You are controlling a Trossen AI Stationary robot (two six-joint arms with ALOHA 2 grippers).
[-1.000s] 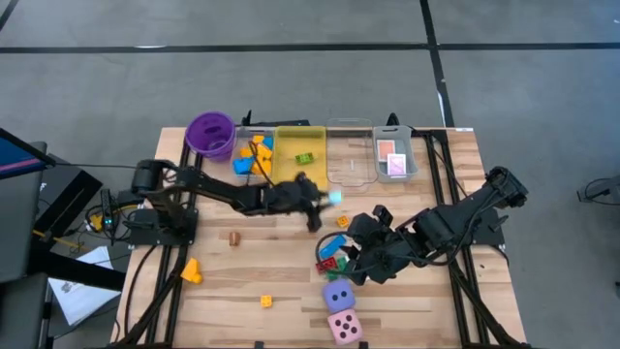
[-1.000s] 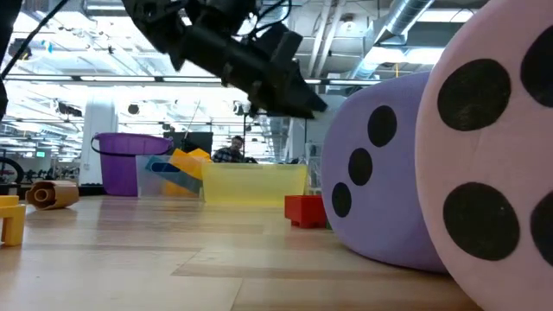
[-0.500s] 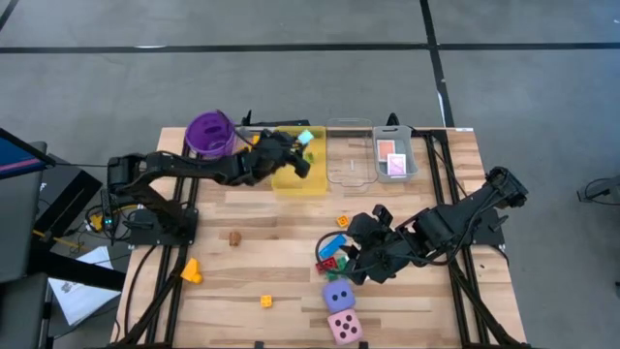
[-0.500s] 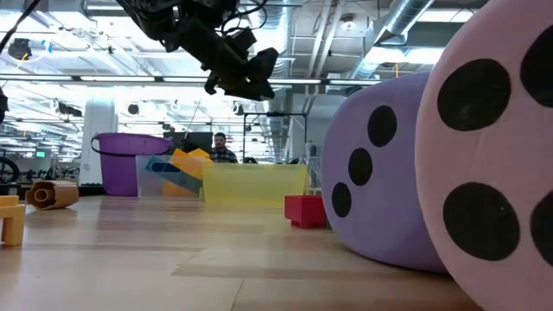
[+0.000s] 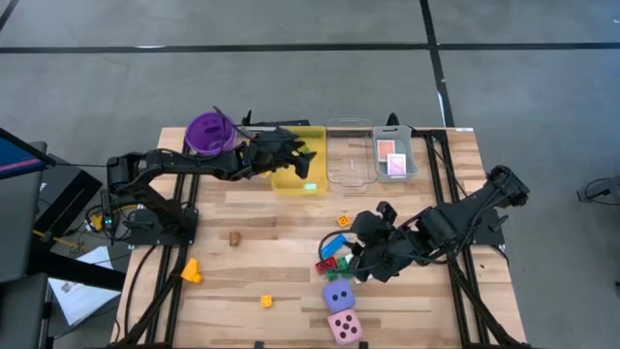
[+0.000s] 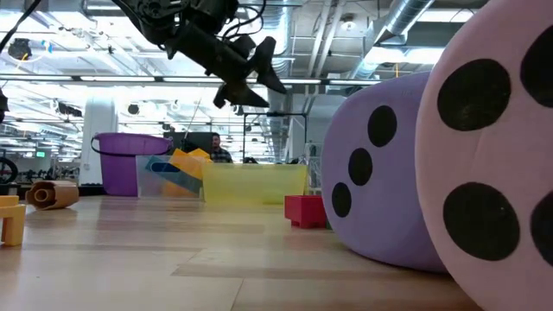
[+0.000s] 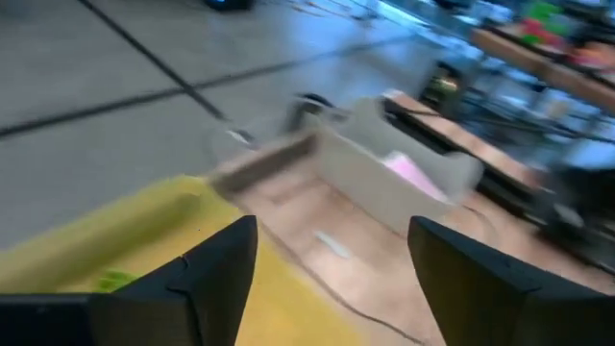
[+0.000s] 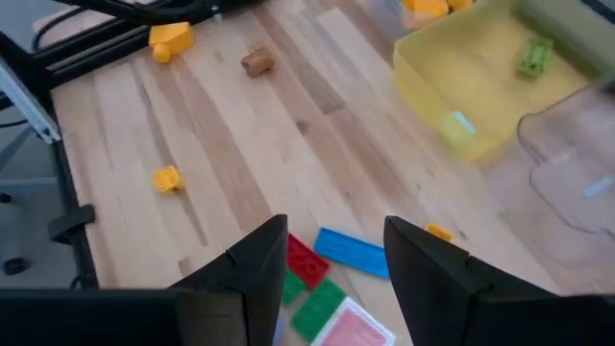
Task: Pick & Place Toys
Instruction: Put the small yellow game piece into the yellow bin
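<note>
Releasing is the step you are in: your left tool [image 5: 302, 153] hangs above the yellow tray [image 5: 298, 179] with its fingers [image 6: 263, 53] spread apart and nothing between them, and a small pale-blue brick [image 5: 311, 187] shows at the tray's near edge, just below and beside the tool, blurred as if dropping or only now landed. A green brick [image 8: 534, 55] already lies inside that tray, farther in than the tool. By my reading this drop-off is as good as done, so your next move is to lift clear of the tray wall and swing back toward the loose pieces. On the counter the nearest pickings for that arm are the small orange brick by the blue one and the brown piece, both well apart from the left tool, mid-table. Your right tool [image 5: 360, 260] waits low over the cluster of red, green and blue bricks [image 5: 334, 257], with the purple die [image 5: 337, 296] and pink die [image 5: 345, 327] just beyond it; its fingers [image 8: 428, 274] stand fairly narrow and hold nothing that you can see. Pink-backed cards [image 5: 393, 156] sit in the grey tray [image 5: 415, 165], well off to the left tool's side.
</note>
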